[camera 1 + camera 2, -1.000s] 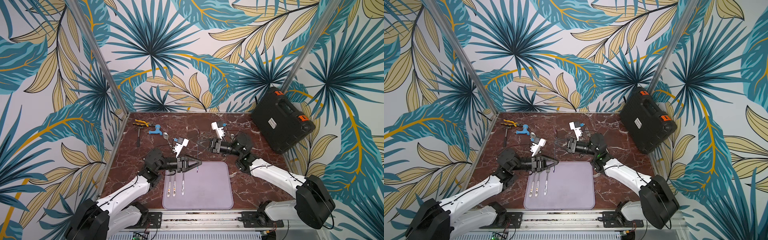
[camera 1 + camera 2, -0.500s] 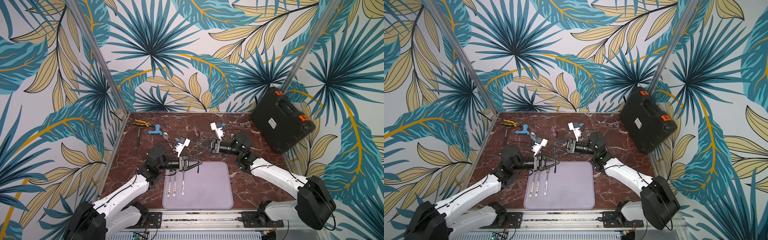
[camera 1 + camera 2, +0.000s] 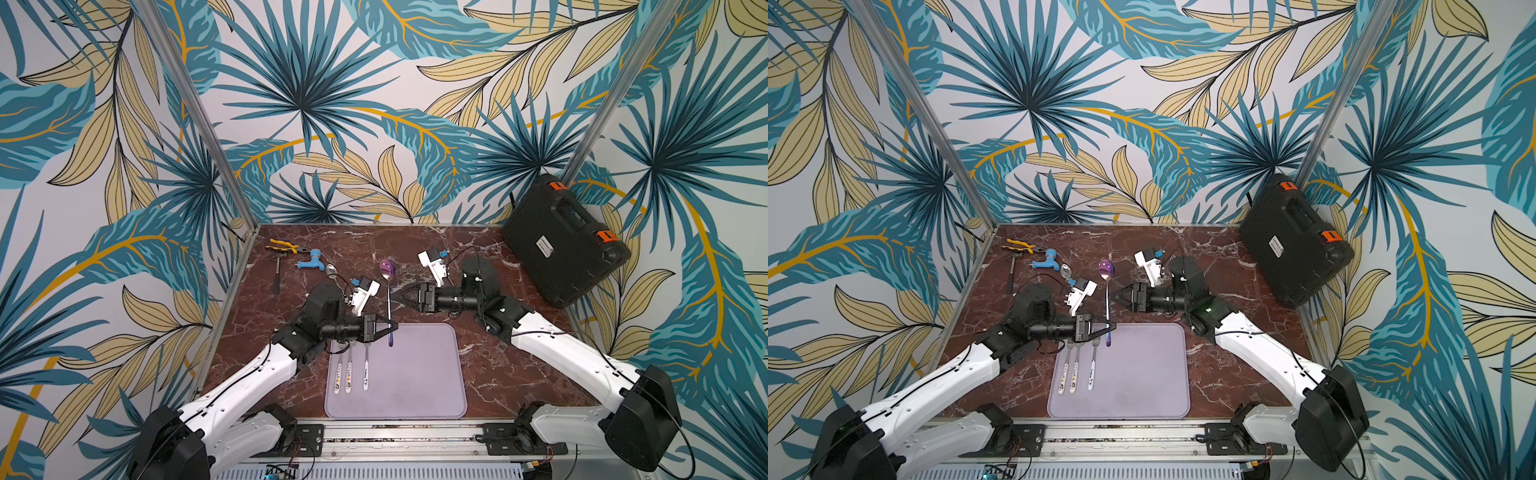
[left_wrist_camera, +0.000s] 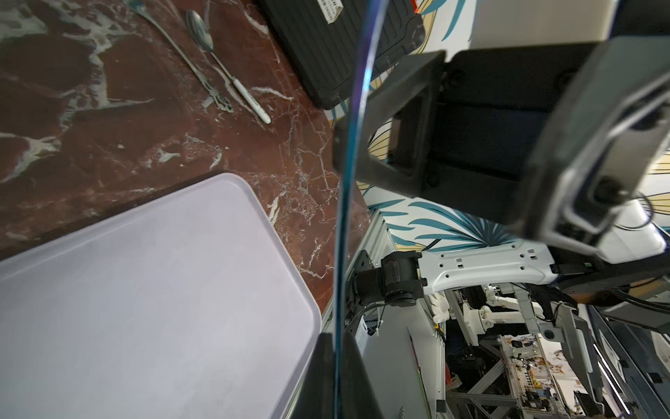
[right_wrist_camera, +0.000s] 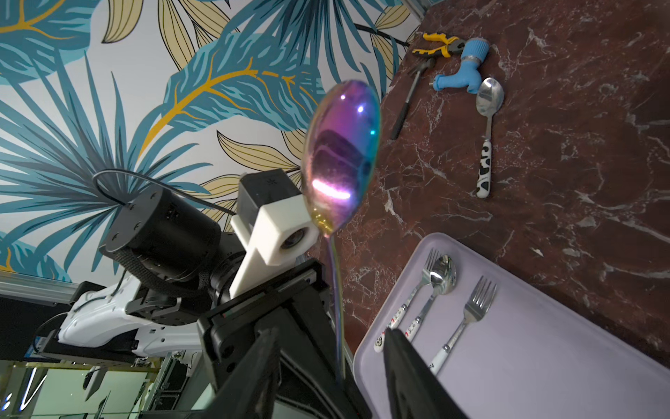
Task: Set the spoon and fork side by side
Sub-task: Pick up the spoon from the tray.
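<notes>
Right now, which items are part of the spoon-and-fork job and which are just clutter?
Job: iridescent spoon in the left gripper; open right gripper; purple tray holding outer fork, steel spoon, inner fork.
Clutter: pliers, hammer, blue tap, cow-print spoon, black case, white-handled spoon, ornate-handled utensil.

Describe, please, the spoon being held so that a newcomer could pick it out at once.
Find the lilac tray on the table. Above its far edge the left gripper is shut on a spoon by its handle. Unlike the silver cutlery nearby, its bowl shines rainbow purple.
</notes>
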`<move>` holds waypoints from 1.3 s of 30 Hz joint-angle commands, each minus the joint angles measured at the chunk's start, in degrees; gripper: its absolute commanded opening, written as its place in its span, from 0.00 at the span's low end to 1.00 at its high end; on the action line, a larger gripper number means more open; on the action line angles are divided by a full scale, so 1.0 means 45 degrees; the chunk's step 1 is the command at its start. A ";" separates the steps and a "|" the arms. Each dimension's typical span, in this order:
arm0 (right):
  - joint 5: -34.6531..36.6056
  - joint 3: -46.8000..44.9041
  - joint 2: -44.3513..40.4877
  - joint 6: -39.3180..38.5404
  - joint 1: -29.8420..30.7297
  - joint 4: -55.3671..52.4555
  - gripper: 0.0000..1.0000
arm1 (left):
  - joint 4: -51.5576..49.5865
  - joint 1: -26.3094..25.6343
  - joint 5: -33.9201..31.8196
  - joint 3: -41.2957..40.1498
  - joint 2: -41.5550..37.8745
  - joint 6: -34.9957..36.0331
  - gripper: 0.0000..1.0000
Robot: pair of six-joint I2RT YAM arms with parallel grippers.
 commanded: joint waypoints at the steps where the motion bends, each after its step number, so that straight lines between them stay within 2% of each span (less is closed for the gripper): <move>1: 0.0981 0.0782 0.0397 -0.1203 0.0494 -0.1973 0.51 | -0.1802 -0.0490 -0.1519 0.1142 0.0092 0.1324 0.00; 5: 0.2772 0.2022 0.1155 -0.1852 0.1241 -0.4206 0.51 | -0.3224 -0.1071 -0.3066 0.1690 0.0242 0.1744 0.00; 11: 0.5608 0.3664 0.2265 -0.2073 0.2339 -0.6572 0.43 | -0.4517 -0.1837 -0.5215 0.2213 0.0201 0.2050 0.00; 15: 0.7240 0.4560 0.2863 -0.1864 0.3128 -0.7785 0.31 | -0.4868 -0.2120 -0.6120 0.2359 0.0201 0.2062 0.00; 22: 0.8730 0.5455 0.3578 -0.1196 0.3843 -0.8819 0.13 | -0.5203 -0.2668 -0.7306 0.2544 0.0279 0.2070 0.00; 24: 0.8956 0.5440 0.3644 -0.0975 0.3962 -0.8774 0.04 | -0.5140 -0.2772 -0.7384 0.2548 0.0284 0.2038 0.00; 25: 0.9004 0.5385 0.3650 -0.0957 0.3991 -0.8672 0.00 | -0.5115 -0.2776 -0.7311 0.2532 0.0261 0.2022 0.04; 32: 0.9612 0.4334 0.2888 -0.0891 0.3971 -0.7494 0.00 | -0.4961 -0.2786 -0.7104 0.2422 -0.0348 0.2140 0.44; 35: 0.9456 0.3771 0.2403 -0.0963 0.3839 -0.6936 0.00 | -0.4809 -0.2738 -0.7006 0.2287 -0.0812 0.2305 0.52; 39: 0.7943 0.2427 0.1807 -0.0420 0.3286 -0.5206 0.00 | -0.4184 -0.2510 -0.6560 0.1744 -0.1564 0.2266 0.55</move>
